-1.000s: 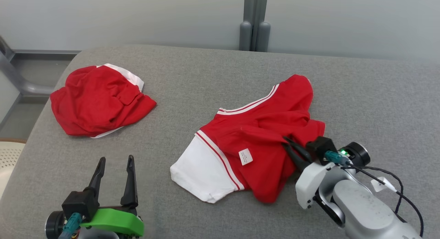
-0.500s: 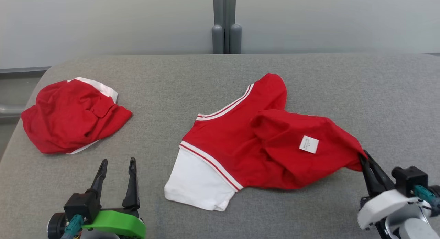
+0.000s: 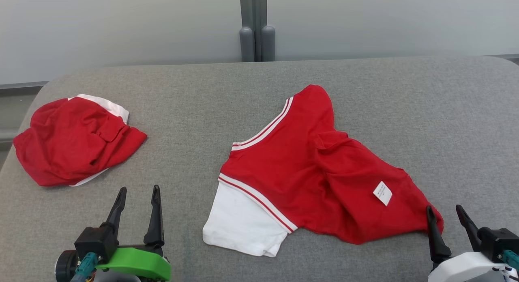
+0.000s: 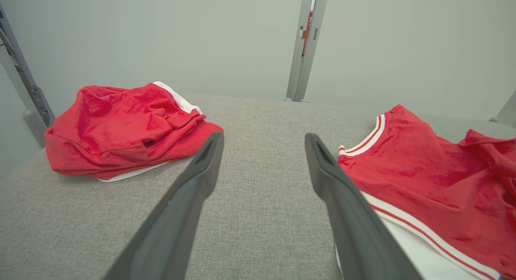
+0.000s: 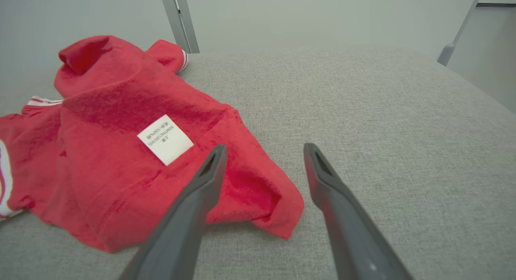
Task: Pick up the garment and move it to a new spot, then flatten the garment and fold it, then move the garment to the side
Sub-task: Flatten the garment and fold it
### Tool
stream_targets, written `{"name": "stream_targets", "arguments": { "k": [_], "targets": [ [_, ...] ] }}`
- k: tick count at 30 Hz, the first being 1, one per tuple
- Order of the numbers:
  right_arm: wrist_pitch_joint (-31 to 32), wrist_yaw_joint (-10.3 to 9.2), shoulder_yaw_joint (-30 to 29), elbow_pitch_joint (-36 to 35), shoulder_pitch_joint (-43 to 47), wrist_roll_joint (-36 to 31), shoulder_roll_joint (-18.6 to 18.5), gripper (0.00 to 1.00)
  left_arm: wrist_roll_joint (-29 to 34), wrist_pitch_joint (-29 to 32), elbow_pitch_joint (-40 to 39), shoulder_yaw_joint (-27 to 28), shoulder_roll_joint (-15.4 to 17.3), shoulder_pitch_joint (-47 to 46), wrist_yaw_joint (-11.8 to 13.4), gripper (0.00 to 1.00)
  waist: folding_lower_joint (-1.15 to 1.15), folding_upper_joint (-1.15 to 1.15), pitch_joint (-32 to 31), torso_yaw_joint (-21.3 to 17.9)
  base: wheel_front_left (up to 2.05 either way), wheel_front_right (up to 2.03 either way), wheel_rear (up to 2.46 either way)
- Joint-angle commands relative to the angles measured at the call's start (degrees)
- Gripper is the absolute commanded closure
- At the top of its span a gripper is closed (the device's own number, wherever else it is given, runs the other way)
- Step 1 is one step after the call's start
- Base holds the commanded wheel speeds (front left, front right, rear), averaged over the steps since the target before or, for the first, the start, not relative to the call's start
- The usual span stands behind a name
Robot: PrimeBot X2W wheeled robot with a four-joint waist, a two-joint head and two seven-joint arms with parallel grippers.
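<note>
Right gripper [image 3: 444,212] has let go of garment [image 3: 316,180] corner, lower right; jaws apart, empty. Left gripper [image 3: 138,190] jaws apart, idle. Relocation looks done; flattening partial, fold and side move left.

The left claw [image 3: 138,189] hovers low over the counter's [image 3: 365,91] near left edge. Its two dark fingers are spread wide, point away from the robot and have nothing between them, and a green cover [image 3: 136,263] sits behind them. The right claw [image 3: 444,209] is at the near right edge, its fingers likewise parted and empty, with the white wrist [image 3: 466,270] below it.
</note>
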Motion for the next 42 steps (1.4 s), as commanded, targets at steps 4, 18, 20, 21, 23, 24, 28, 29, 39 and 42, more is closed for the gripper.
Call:
{"name": "stream_targets", "arguments": {
  "k": [4, 18, 20, 21, 23, 24, 28, 29, 39, 42],
  "targets": [
    [-0.45, -0.1, -0.32, -2.5, -1.2, -1.13, 0.82, 0.0, 0.54, -0.03, 0.13, 0.49, 0.07, -0.53, -0.23, 0.0, 0.0, 0.0, -0.3, 0.15, 0.0, 0.0, 0.0],
    [0.02, -0.1, 2.94, -4.26, -4.36, -3.03, -1.09, 0.0, 1.04, -0.03, 0.0, 1.01, 0.06, -0.18, -0.41, 0.0, 0.0, 0.0, -0.61, 1.08, 0.0, 0.0, 0.0],
    [0.35, -0.1, 3.5, -3.46, -5.82, -2.86, -2.29, 0.0, 1.07, -0.03, -0.02, 0.94, 0.06, -0.49, -0.44, 0.0, 0.0, 0.0, -0.41, 1.19, 0.0, 0.0, 0.0],
    [0.83, -0.1, 3.9, -2.73, -6.67, -2.62, -3.08, 0.0, 1.05, -0.03, -0.01, 0.8, 0.07, -0.71, -0.46, 0.0, 0.0, 0.0, -0.27, 1.32, 0.0, 0.0, 0.0],
    [1.83, -0.1, 4.51, -1.32, -8.03, -2.38, -4.22, 0.0, 0.9, -0.03, -0.02, 0.48, 0.06, -1.02, -0.46, 0.0, 0.0, 0.0, -0.04, 1.64, 0.0, 0.0, 0.0],
    [2.25, -0.1, 4.78, -0.71, -8.64, -2.31, -4.62, 0.0, 0.8, -0.03, -0.06, 0.34, 0.06, -1.11, -0.47, 0.0, 0.0, 0.0, 0.08, 1.79, 0.0, 0.0, 0.0],
    [3.78, -0.1, 6.54, 3.07, -11.15, -1.14, -6.66, 0.0, 0.5, -0.03, -0.06, 0.24, 0.07, -1.2, -0.5, 0.0, 0.0, 0.0, 0.84, 2.46, 0.0, 0.0, 0.0],
    [4.17, -0.1, 7.19, 4.32, -11.7, -0.9, -7.04, 0.0, 0.47, -0.03, -0.04, 0.26, 0.07, -1.27, -0.51, 0.0, 0.0, 0.0, 1.04, 2.61, 0.0, 0.0, 0.0],
    [5.43, -0.1, 12.88, 16.23, -16.59, 4.34, -7.94, 0.94, 0.37, -0.03, 0.22, -0.03, 0.07, -2.13, -0.52, 0.0, 0.0, 0.0, 2.44, 4.12, 0.0, 0.0, 0.0],
    [4.88, -0.1, 14.6, 18.98, -17.63, 5.94, -8.14, 1.0, 0.36, -0.03, 0.3, -0.07, 0.07, -2.28, -0.55, 0.0, 0.0, 0.0, 2.63, 4.2, 0.0, 0.0, 0.0]
  ]
}}
